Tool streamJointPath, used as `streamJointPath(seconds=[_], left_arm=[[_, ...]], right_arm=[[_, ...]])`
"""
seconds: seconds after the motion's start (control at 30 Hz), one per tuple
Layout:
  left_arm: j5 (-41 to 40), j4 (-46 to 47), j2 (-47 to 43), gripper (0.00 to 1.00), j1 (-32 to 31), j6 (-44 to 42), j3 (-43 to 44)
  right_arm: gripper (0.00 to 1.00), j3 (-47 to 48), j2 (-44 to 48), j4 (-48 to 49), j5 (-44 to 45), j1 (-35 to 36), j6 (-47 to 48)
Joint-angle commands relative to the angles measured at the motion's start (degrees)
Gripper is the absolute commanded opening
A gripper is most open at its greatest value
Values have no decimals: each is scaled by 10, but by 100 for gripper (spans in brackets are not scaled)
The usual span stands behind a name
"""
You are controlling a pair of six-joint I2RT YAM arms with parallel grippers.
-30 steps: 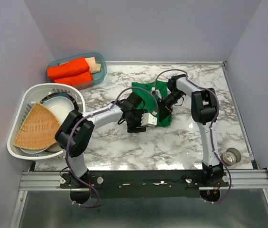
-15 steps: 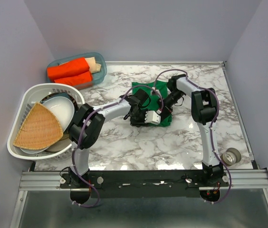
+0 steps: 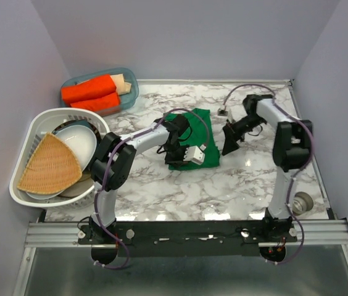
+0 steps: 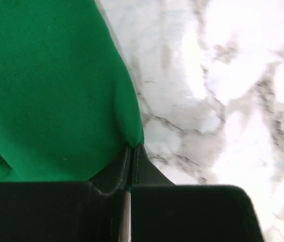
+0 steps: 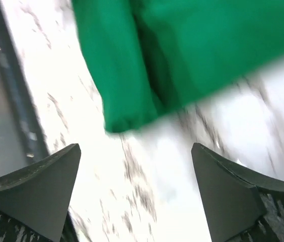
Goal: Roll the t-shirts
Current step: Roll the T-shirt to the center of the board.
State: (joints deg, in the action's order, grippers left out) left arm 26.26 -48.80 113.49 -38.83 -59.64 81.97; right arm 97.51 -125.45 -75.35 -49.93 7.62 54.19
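A green t-shirt (image 3: 200, 119) lies crumpled and partly folded on the marble table, a little behind its middle. My left gripper (image 3: 177, 137) is over the shirt's left part. In the left wrist view its fingertips (image 4: 132, 149) are pressed together on the edge of the green t-shirt (image 4: 56, 91), with bare marble to the right. My right gripper (image 3: 229, 142) hangs just right of the shirt and does not touch it. In the right wrist view my right gripper (image 5: 136, 151) stands wide open over marble, and a folded corner of the t-shirt (image 5: 127, 96) lies ahead of it.
A white basket (image 3: 38, 117) holding plates and a woven mat sits at the left. Behind it a blue bin (image 3: 131, 83) holds orange rolled cloths (image 3: 91, 92). A roll of tape (image 3: 302, 201) lies near the front right corner. Walls close in the table's sides and back.
My right gripper has let go of the shirt, opened wide and pulled away to the right. My left gripper has shut on the shirt's edge.
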Motion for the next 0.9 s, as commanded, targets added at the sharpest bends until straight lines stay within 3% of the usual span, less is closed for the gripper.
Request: streamJointPath(seconds=[0.0, 0.03, 0.07, 0.17, 0.2, 0.33, 0.5, 0.87], left_arm=[[131, -124, 11, 4, 20, -31, 35], [143, -131, 17, 4, 24, -26, 46], [155, -136, 21, 4, 31, -20, 54], [201, -148, 22, 4, 42, -1, 73], [212, -157, 23, 4, 45, 1, 79], [255, -185, 31, 4, 50, -13, 90], [282, -198, 34, 4, 56, -15, 83], [326, -209, 42, 4, 77, -18, 86]], right_arm=[[100, -187, 217, 213, 61, -16, 45], [100, -222, 294, 283, 62, -12, 56], [100, -298, 326, 315, 74, 5, 77], [100, -406, 456, 433, 98, 58, 109], [100, -467, 481, 460, 99, 72, 114], [99, -569, 561, 577, 127, 156, 110], [100, -612, 557, 641, 161, 222, 95], [100, -636, 487, 719, 199, 238, 101]])
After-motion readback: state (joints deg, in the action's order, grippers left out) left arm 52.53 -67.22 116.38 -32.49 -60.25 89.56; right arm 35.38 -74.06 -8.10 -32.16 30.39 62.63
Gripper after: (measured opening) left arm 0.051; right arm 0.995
